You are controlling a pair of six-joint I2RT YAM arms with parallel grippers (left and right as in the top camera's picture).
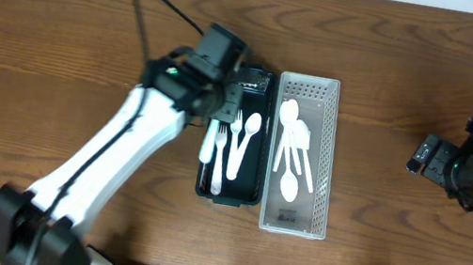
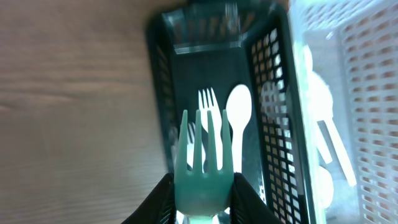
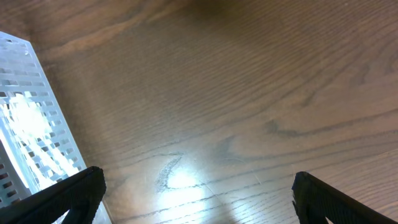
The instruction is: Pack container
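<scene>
No legible text, brand, number or sign anywhere. Only a small grey mark [image 1: 285,218] on the floor of the white basket [image 1: 330,166], at its near end, too small and blurred to read.

Two baskets sit side by side on the table [image 1: 44,26], walls touching. The left basket [image 1: 231,195] holds forks [image 1: 221,154] and a spoon [image 1: 253,131]. The right basket [image 1: 330,166] holds spoons [image 1: 295,151]. The left gripper [image 2: 202,190] holds a fork [image 2: 202,163] above the left basket's far end. The right gripper [image 1: 428,155] hangs well apart to the right.
</scene>
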